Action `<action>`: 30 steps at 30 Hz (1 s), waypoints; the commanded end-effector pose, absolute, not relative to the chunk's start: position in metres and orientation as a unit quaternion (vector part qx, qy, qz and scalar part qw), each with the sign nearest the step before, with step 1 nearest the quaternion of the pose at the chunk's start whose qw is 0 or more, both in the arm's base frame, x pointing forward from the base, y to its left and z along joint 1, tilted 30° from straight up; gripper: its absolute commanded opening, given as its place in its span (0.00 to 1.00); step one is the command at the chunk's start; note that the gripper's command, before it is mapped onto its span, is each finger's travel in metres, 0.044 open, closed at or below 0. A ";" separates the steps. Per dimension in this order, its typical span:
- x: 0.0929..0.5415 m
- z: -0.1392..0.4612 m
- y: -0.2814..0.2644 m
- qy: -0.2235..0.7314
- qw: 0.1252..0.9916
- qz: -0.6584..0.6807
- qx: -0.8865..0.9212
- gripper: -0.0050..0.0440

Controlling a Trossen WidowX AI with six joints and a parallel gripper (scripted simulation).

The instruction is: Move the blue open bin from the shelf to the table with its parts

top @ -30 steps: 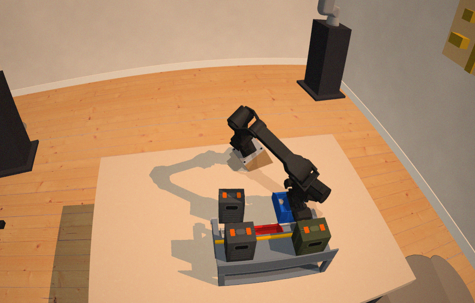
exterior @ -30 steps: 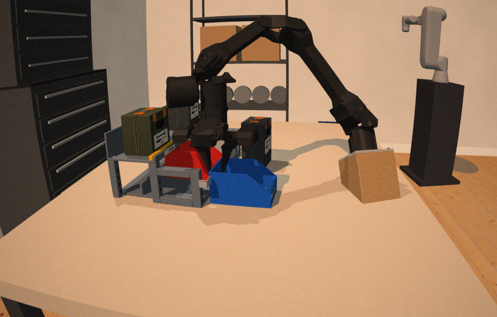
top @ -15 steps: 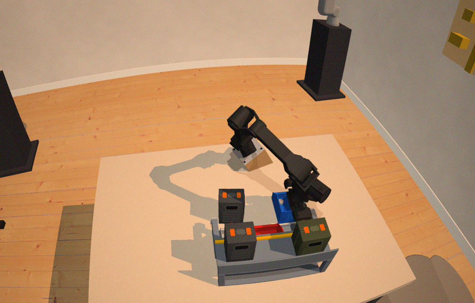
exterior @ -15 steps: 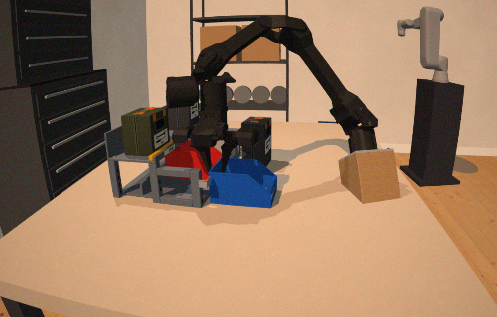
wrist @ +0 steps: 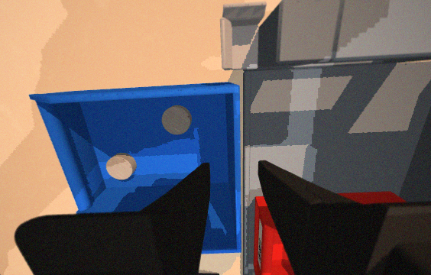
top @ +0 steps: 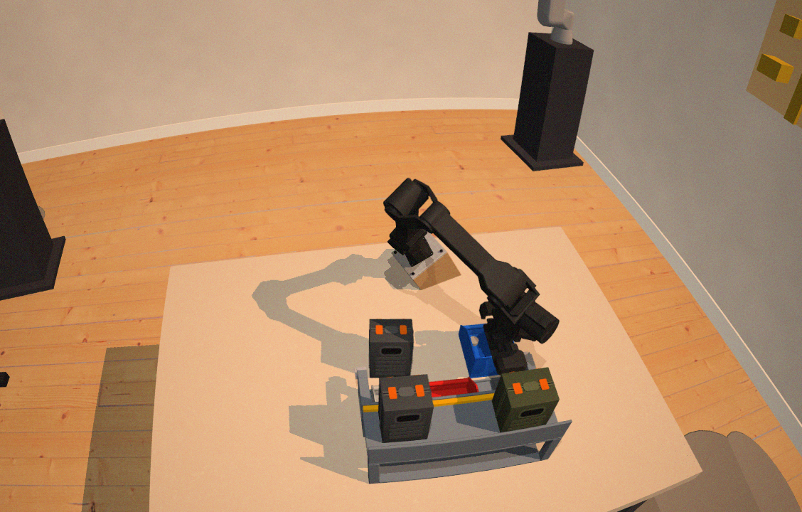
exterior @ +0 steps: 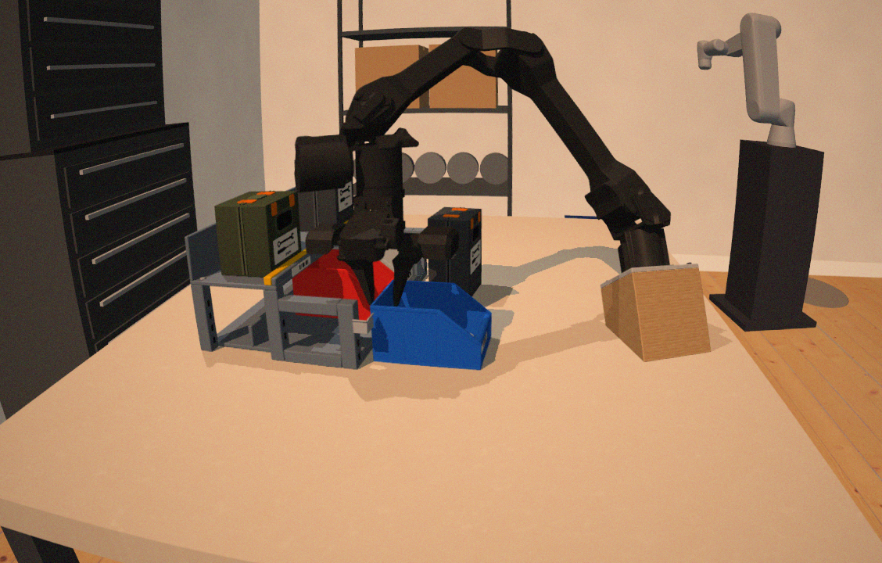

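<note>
The gripper (wrist: 234,172) hung part-open, straddling the blue bin's (exterior: 430,335) wall. The grey shelf (exterior: 206,308) and red bin (wrist: 273,237) crowded it on one side, a dark case (exterior: 461,245) stood close behind, and bare tabletop (exterior: 430,448) lay in front.

I can read no words or numbers anywhere. The only sign I make out is a small wrench symbol on a white label on the green case (exterior: 256,234), up on the shelf beyond the gripper's fingers (exterior: 399,280).
</note>
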State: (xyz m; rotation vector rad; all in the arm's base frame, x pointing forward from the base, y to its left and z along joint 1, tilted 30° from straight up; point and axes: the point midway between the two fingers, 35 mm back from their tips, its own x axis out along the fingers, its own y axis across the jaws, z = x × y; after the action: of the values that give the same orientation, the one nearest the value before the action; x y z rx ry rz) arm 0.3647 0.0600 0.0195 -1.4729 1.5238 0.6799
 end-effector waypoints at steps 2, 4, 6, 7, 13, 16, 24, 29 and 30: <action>0.368 0.026 0.062 0.608 0.450 0.271 -0.595 0.41; 0.368 0.026 0.062 0.608 0.450 0.271 -0.595 0.41; 0.368 0.026 0.062 0.608 0.450 0.271 -0.595 0.41; 0.368 0.026 0.062 0.608 0.450 0.271 -0.595 0.41; 0.368 0.026 0.062 0.608 0.450 0.271 -0.595 0.41; 0.366 0.036 0.067 0.608 0.450 0.271 -0.595 0.41; 0.362 0.074 0.088 0.609 0.448 0.271 -0.597 0.41; 0.362 0.074 0.088 0.609 0.448 0.271 -0.597 0.41; 0.362 0.074 0.088 0.609 0.448 0.271 -0.597 0.41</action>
State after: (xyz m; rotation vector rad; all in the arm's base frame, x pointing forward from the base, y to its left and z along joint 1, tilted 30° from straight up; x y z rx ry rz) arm 0.3589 0.0848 0.0651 -1.4854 1.5282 0.6810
